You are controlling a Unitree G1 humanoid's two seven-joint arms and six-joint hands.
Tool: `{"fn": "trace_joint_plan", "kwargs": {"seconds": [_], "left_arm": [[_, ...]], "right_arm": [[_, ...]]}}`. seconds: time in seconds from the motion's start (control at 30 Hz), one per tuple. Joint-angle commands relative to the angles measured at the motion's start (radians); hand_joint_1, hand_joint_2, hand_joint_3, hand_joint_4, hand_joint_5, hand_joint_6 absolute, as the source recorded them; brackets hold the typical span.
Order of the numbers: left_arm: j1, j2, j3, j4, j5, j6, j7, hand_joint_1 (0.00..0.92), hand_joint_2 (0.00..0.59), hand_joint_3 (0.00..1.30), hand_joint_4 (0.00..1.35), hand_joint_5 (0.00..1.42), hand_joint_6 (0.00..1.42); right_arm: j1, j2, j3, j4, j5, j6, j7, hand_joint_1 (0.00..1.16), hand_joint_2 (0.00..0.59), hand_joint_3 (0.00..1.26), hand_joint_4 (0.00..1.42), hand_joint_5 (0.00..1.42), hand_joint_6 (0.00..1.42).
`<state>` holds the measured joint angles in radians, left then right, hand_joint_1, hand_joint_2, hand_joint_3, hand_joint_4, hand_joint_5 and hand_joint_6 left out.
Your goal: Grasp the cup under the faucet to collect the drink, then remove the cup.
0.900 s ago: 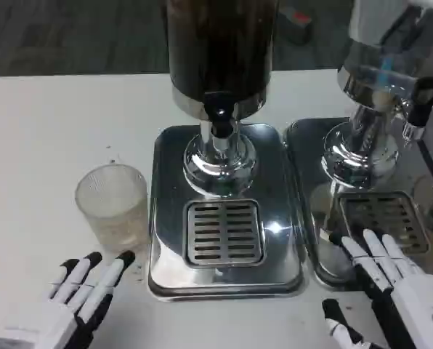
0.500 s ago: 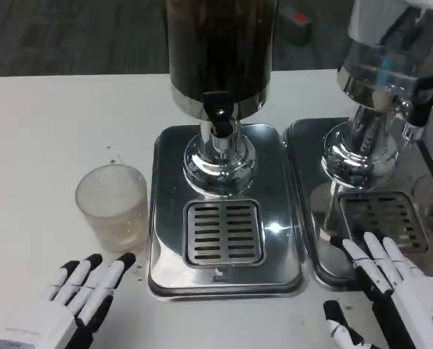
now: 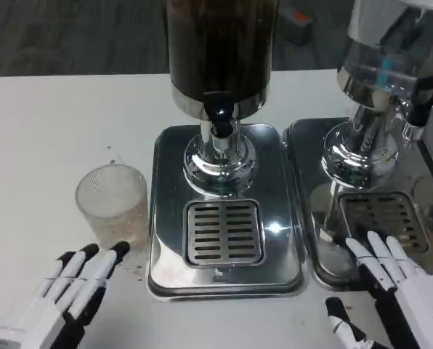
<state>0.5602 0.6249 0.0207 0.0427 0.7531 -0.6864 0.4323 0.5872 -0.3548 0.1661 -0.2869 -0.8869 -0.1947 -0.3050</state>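
Reaching toward the cup point(image 3: 112, 206) at centre left of the frame, the left hand point(image 3: 60, 302) hovers low over the white desk point(image 3: 49, 131) with its fingers point(image 3: 100, 265) spread and holding nothing, their tips just short of the cup's base. The cup, clear, ribbed and seemingly empty, stands upright on the desk just beside the left edge of the steel tray point(image 3: 227, 211), not under the faucet point(image 3: 219, 120) of the dark dispenser point(image 3: 220, 47) at top centre. At lower right, the right hand point(image 3: 402, 287) rests open by the second tray point(image 3: 380, 218), gripping nothing. By these signs the task is at its first step: the grasp is not yet made. The next move likely calls for closing the left fingers round the cup, then carrying it onto the grate point(image 3: 224, 233) beneath the faucet.
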Motion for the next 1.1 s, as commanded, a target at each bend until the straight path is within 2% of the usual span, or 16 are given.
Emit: {"fn": "trace_joint_plan", "kwargs": {"seconds": [0.03, 0.37, 0.5, 0.77, 1.1], "left_arm": [[-0.038, -0.01, 0.021, 0.043, -0.048, -0.037, 0.027, 0.0, 0.03, 0.0, 0.0, 0.0, 0.0], [-0.121, -0.032, 0.048, 0.099, -0.131, -0.068, 0.011, 0.0, 0.033, 0.0, 0.0, 0.0, 0.07], [-0.172, -0.041, 0.045, 0.124, -0.191, -0.06, -0.033, 0.003, 0.026, 0.0, 0.0, 0.0, 0.08], [-0.275, -0.049, 0.042, 0.157, -0.204, 0.002, -0.088, 0.0, 0.002, 0.0, 0.0, 0.0, 0.1], [-0.396, -0.06, 0.021, 0.26, -0.258, 0.041, -0.18, 0.0, 0.0, 0.0, 0.0, 0.0, 0.1]], "right_arm": [[-0.008, 0.008, -0.006, -0.015, 0.011, 0.011, 0.004, 0.3, 0.471, 0.12, 0.03, 0.0, 0.13], [-0.014, 0.024, 0.003, -0.014, 0.009, 0.02, 0.001, 0.29, 0.471, 0.13, 0.04, 0.01, 0.14], [-0.013, 0.034, 0.007, -0.014, 0.005, 0.023, -0.005, 0.29, 0.471, 0.13, 0.04, 0.01, 0.14], [-0.011, 0.037, 0.012, -0.009, 0.006, 0.022, -0.003, 0.29, 0.471, 0.15, 0.06, 0.01, 0.14], [-0.015, 0.041, 0.016, -0.012, 0.009, 0.028, 0.005, 0.29, 0.471, 0.16, 0.07, 0.03, 0.16]]}}
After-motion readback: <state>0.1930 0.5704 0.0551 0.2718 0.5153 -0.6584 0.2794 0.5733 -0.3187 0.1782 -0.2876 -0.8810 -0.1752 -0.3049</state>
